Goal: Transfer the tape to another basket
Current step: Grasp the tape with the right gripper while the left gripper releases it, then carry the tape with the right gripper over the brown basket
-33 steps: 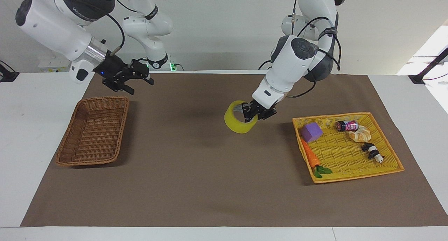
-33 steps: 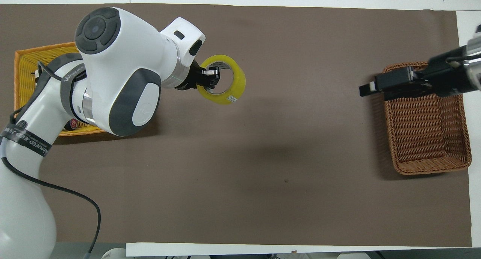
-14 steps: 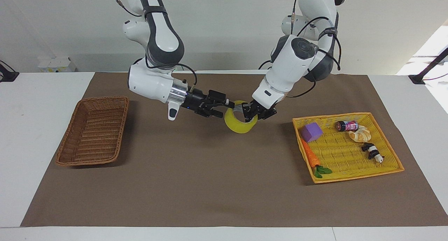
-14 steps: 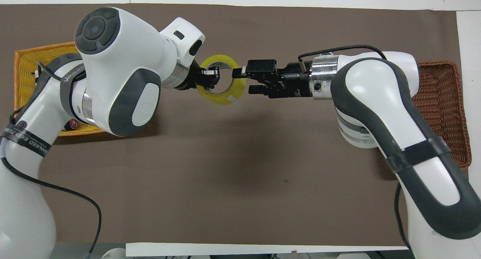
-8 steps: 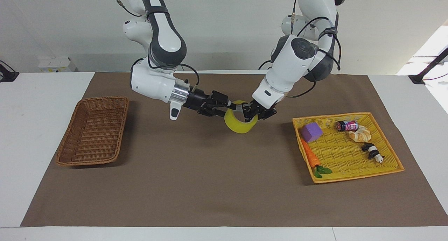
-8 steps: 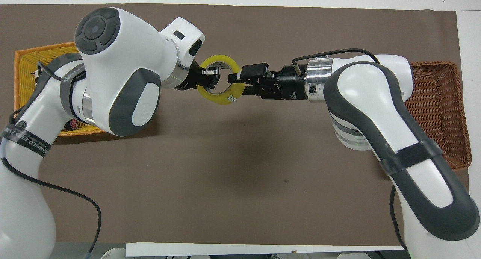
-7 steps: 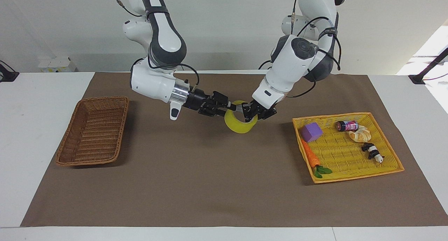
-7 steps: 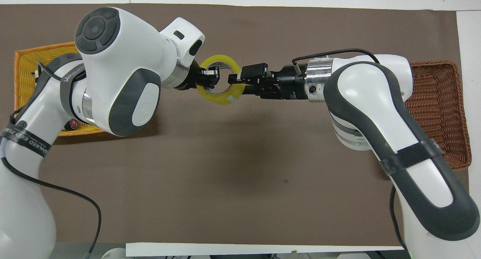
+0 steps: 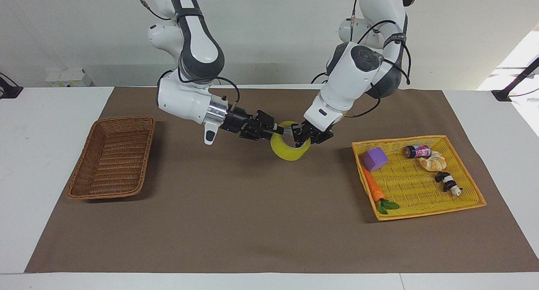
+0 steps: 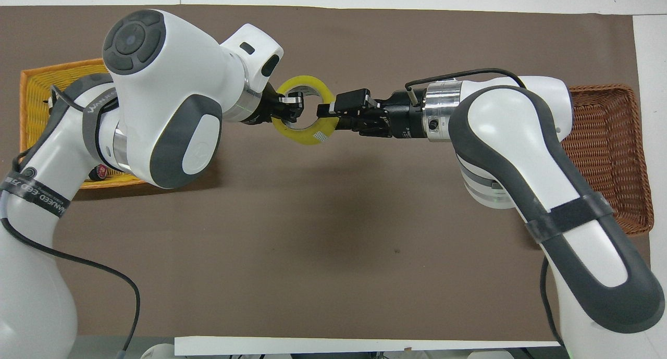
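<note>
The yellow tape [image 9: 288, 153] hangs in the air over the middle of the brown mat, between both grippers. My left gripper [image 9: 300, 139] is shut on the roll's wall on the side toward the yellow tray. My right gripper [image 9: 276, 131] is closed on the roll's wall on the side toward the basket. In the overhead view the tape [image 10: 305, 136] is a ring with the left gripper [image 10: 288, 109] and the right gripper [image 10: 327, 114] on its two sides. The brown wicker basket [image 9: 111, 159] stands empty at the right arm's end of the table and is partly covered by the right arm in the overhead view [image 10: 620, 140].
A flat yellow woven tray [image 9: 417, 184] lies at the left arm's end of the table. It holds a purple block [image 9: 374, 158], a toy carrot [image 9: 372, 184], a small can [image 9: 417, 151], a pastry [image 9: 433, 160] and a panda toy [image 9: 448, 183].
My right arm swung from over the basket to the tape, and its open fingers closed on the roll's wall. My left gripper and the tape stayed in place.
</note>
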Controlling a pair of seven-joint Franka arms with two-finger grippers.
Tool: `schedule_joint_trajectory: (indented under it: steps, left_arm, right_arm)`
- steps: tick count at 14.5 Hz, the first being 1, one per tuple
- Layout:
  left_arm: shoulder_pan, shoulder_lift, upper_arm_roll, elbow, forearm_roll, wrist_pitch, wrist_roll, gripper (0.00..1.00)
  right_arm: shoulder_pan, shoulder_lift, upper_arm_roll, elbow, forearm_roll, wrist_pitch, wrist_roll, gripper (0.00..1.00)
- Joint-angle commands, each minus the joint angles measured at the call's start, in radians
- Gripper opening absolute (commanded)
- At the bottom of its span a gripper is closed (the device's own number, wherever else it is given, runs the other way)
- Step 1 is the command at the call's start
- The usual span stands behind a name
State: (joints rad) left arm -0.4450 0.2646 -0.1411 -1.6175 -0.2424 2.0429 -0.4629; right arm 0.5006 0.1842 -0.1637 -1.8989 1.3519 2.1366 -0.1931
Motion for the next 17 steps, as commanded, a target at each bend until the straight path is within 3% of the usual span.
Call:
schedule_joint_trajectory:
  steps: [1, 2, 3, 4, 7, 10, 12, 16, 17]
  left_arm:
    - [-0.015, -0.030, 0.015, -0.024, -0.006, -0.001, -0.006, 0.48]
    - [-0.017, -0.030, 0.017, -0.016, -0.005, -0.001, -0.008, 0.96]
    - [-0.012, -0.036, 0.018, 0.001, -0.006, -0.004, -0.010, 1.00]
    - [-0.005, -0.053, 0.020, 0.030, -0.006, -0.022, -0.010, 1.00]
    - [0.069, -0.122, 0.067, 0.142, -0.005, -0.260, 0.016, 1.00]
    - [0.216, -0.180, 0.098, 0.151, -0.002, -0.363, 0.137, 1.00]
    - [0.322, -0.182, 0.106, 0.151, 0.055, -0.435, 0.189, 1.00]
    - [0.517, -0.196, 0.109, 0.110, 0.169, -0.422, 0.400, 1.00]
    - [0.560, -0.206, 0.109, 0.096, 0.170, -0.421, 0.398, 1.00]
  right_arm:
    - [-0.016, -0.009, 0.006, -0.008, 0.015, 0.000, -0.008, 0.00]
    - [-0.016, -0.009, 0.006, -0.008, 0.015, 0.000, -0.008, 0.00]
    - [-0.017, -0.009, 0.006, -0.006, 0.015, 0.000, -0.009, 0.00]
    - [-0.019, -0.009, 0.006, -0.006, 0.015, -0.001, -0.008, 0.00]
    - [-0.020, -0.009, 0.006, -0.005, 0.013, -0.004, -0.008, 0.00]
    - [-0.048, -0.008, 0.000, 0.001, -0.023, -0.027, -0.012, 0.00]
    - [-0.175, -0.008, 0.000, 0.007, -0.120, -0.119, -0.022, 0.00]
    - [-0.509, 0.000, 0.000, 0.040, -0.330, -0.410, -0.168, 0.00]
    - [-0.630, 0.062, 0.000, 0.096, -0.367, -0.545, -0.228, 0.00]
